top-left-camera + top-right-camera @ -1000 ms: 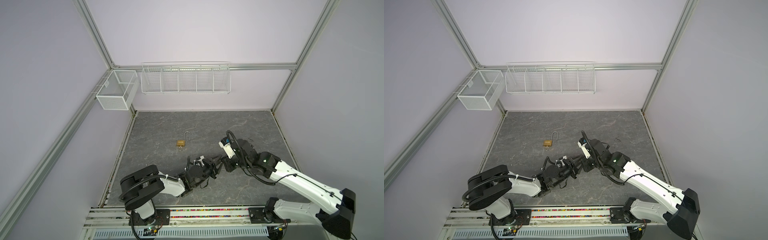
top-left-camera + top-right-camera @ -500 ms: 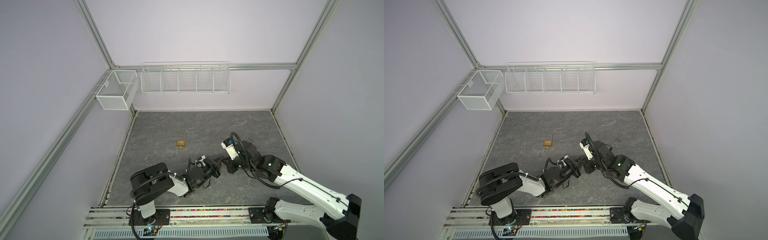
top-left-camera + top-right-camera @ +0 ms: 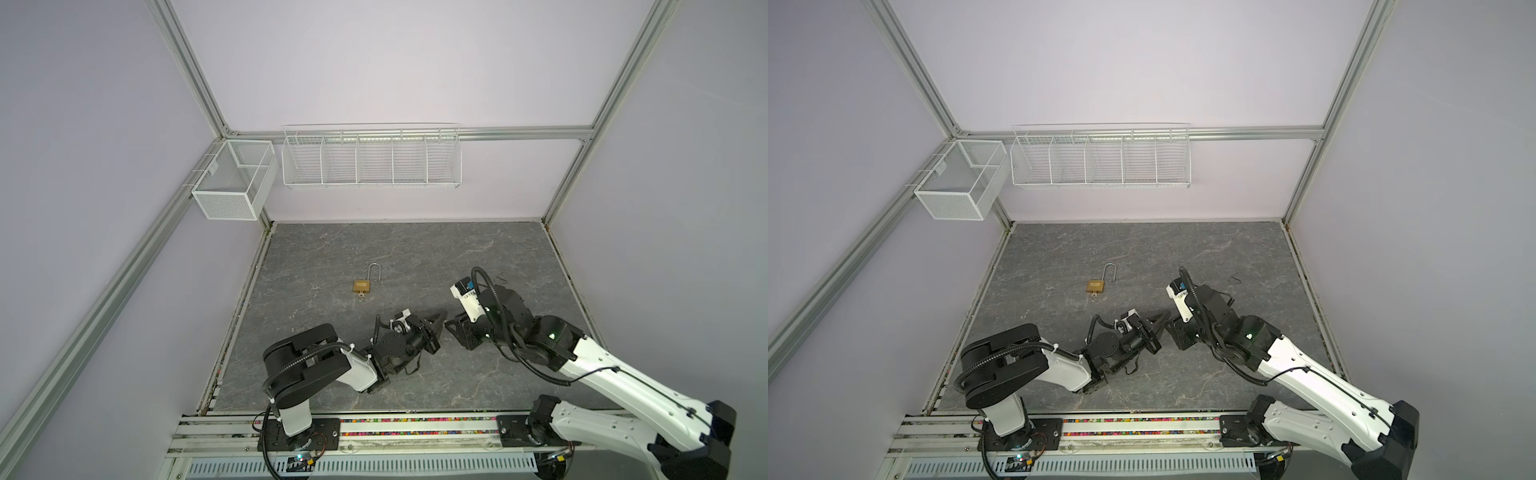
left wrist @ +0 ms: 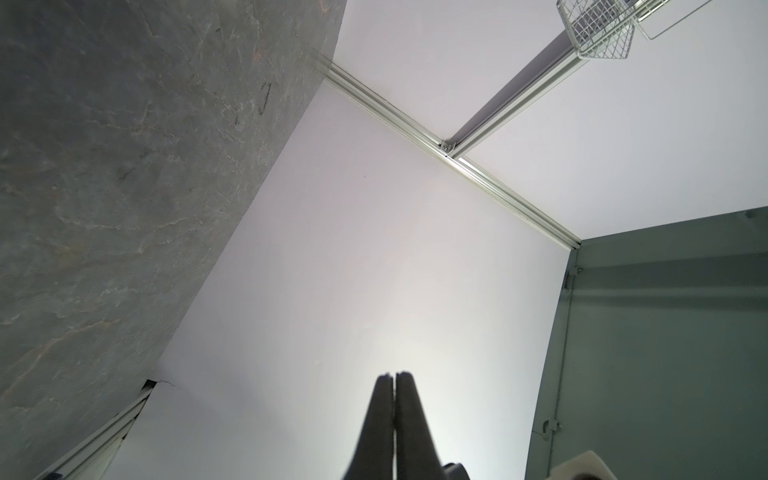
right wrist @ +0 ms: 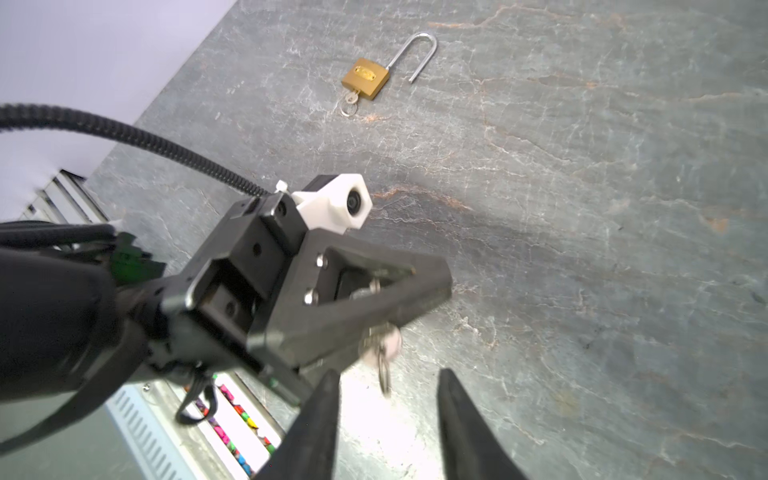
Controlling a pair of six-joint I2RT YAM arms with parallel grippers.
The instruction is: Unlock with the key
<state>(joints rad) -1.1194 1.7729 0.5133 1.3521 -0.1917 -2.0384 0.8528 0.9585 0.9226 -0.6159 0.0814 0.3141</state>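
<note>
At left pincer [image 5: 428,295] tip, blurred key [image 5: 380,340]

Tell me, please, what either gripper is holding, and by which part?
The left gripper is shut on a small key, apparently by its blade, with the head sticking out. The right gripper is open and holds nothing.

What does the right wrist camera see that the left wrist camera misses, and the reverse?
Only the right wrist view shows the brass padlock, its steel shackle open, with an inserted key, the small silver key on a ring pinched by the left gripper, and the open right gripper. Only the left wrist view shows the white wire basket. Both show the shut left gripper, the grey stone-patterned tabletop and the lilac wall.
</note>
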